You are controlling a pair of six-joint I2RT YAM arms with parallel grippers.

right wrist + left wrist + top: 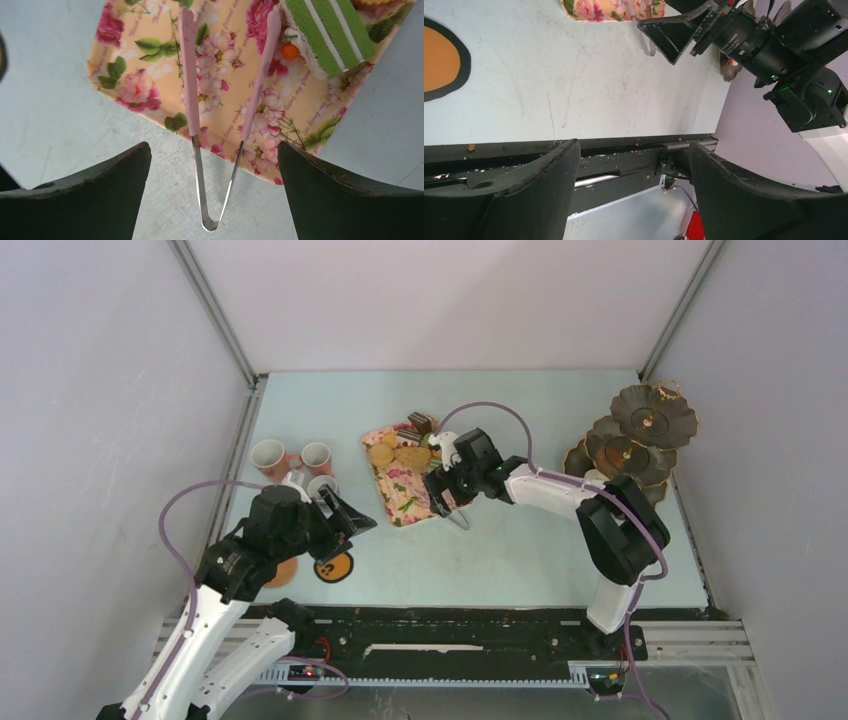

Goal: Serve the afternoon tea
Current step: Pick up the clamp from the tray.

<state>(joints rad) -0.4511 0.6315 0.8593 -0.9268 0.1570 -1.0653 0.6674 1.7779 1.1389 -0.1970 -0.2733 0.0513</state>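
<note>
A: The three-tier stand [630, 435] is standing well right of the floral tray [135, 60]. And the right gripper [212, 150]?
B: It is hovering over the tray's near edge, spread wide, gripping nothing. The pink tongs [192, 100] are lying between its fingers. The left gripper [633, 146] is gaping empty, left of the tray. A cake slice [330, 30] is sitting on the tray.

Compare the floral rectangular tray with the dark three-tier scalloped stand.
The floral rectangular tray is one flat pink-and-orange surface; the dark three-tier scalloped stand has round tiers at different levels. The tray carries the cakes and biscuits; a piece of food shows on the stand. The tray lies mid-table, the stand at the far right corner. Both rest on the pale blue table.
</note>
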